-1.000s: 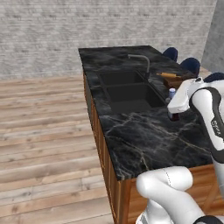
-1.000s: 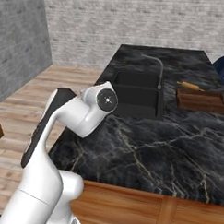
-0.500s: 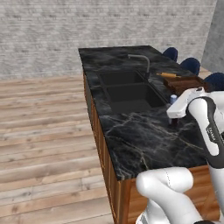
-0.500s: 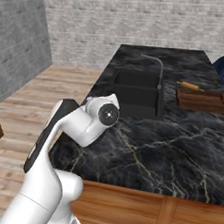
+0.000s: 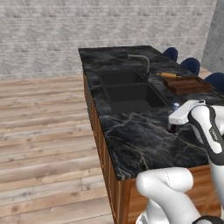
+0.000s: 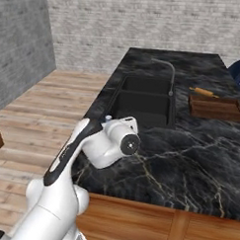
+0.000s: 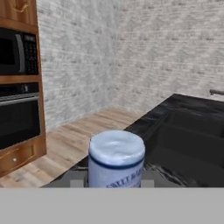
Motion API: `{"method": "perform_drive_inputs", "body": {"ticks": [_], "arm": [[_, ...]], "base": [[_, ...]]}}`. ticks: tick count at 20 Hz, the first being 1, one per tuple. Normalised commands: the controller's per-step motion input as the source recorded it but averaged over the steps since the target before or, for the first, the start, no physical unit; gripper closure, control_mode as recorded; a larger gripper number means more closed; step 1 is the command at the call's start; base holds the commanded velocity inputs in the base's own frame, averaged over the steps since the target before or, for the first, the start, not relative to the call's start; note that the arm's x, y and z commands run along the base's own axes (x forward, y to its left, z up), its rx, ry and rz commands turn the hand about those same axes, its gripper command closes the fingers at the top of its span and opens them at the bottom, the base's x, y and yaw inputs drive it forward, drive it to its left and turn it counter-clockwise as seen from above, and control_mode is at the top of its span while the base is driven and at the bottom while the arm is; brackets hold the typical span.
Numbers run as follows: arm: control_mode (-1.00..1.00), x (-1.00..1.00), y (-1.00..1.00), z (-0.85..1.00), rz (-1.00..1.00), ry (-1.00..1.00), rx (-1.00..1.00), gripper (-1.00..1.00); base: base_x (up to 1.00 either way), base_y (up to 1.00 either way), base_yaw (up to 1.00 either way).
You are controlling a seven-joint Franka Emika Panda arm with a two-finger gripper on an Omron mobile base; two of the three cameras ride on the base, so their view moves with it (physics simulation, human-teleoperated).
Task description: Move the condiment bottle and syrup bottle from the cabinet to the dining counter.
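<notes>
Marble, black with pale veins, tops the dining counter (image 5: 131, 131) that runs away from the base in the left base view. A double sink (image 5: 129, 92) is sunk into it, with a grey faucet (image 5: 142, 61) beside it. Farther along the right edge lies a wooden tray (image 5: 187, 84) with a rolling pin (image 5: 168, 75) at its far side, and blue stools (image 5: 191, 64) stand behind the counter. The white arm bends over the near right part of the top, and its gripper (image 5: 173, 124) points roughly level there. Under the hand the condiment bottle (image 5: 174, 118) shows as a dark red body with a pale cap, low over the marble just right of the sink's near corner; whether it touches the top cannot be told.

From the right base view, the arm's wrist hangs over the counter's near left part, beside the near basin. The bottle's pale cap (image 6: 108, 119) peeks out above the wrist, which hides the fingers.

Looking along the gripper, the hand view has the bottle's cap (image 7: 116, 151) and the top of its lettered label rising between the fingers, which are half closed on it. Beyond lie the counter's edge, a plank floor (image 7: 83, 135), a brick wall, and a built-in microwave (image 7: 17, 50) over an oven (image 7: 19, 120).
</notes>
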Motion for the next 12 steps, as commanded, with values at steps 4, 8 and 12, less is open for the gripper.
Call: {"method": "perform_drive_inputs", "body": {"ticks": [4, 8, 12], "arm": [[-1.00, 0.25, -0.25, -0.33, 0.00, 0.00, 0.04, 1.00], [-1.00, 0.25, -0.14, -0.34, 0.00, 0.00, 0.00, 1.00], [-1.00, 0.31, -0.23, -0.36, 0.00, 0.00, 0.00, 1.00]], "base": [[0.00, 0.00, 0.00], [0.00, 0.00, 0.00], [0.00, 0.00, 0.00]]}}
